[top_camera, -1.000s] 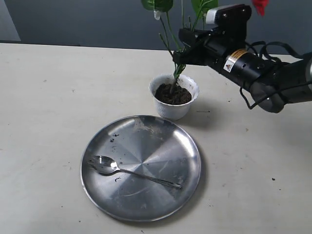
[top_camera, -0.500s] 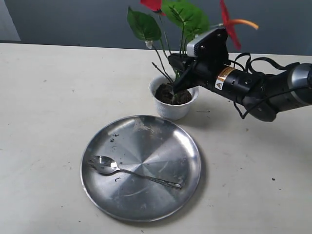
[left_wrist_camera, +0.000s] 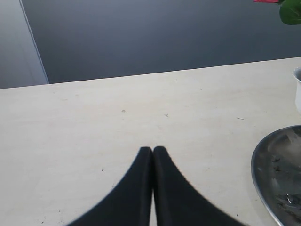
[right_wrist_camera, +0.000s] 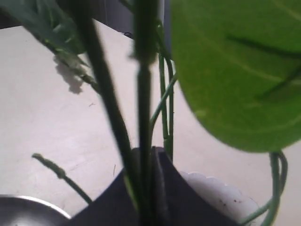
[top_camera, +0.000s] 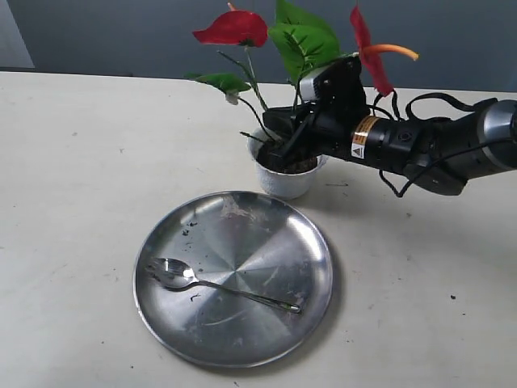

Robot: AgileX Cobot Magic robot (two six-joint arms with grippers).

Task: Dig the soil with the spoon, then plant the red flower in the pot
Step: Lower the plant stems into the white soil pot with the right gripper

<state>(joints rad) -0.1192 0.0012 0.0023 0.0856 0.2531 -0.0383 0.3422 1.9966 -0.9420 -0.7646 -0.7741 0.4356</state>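
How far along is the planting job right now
Digging looks finished: the spoon lies on the steel plate, with dirt crumbs around it. In hand: the right gripper holds the red flower by its stems, down at the soil in the pot. Left: let go and withdraw.

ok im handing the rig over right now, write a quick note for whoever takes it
Right claw: shut on the red flower stems, down at the white pot, stems pushed into the soil.
Left claw: shut, empty, over bare table, away from the work.
Spoon: lying in the steel plate in front of the pot, with a few soil crumbs on the plate.
Done: spoon set down, flower brought to the pot.
Left: check the flower stands by itself, open the right claw, pull the arm back without snagging leaves.
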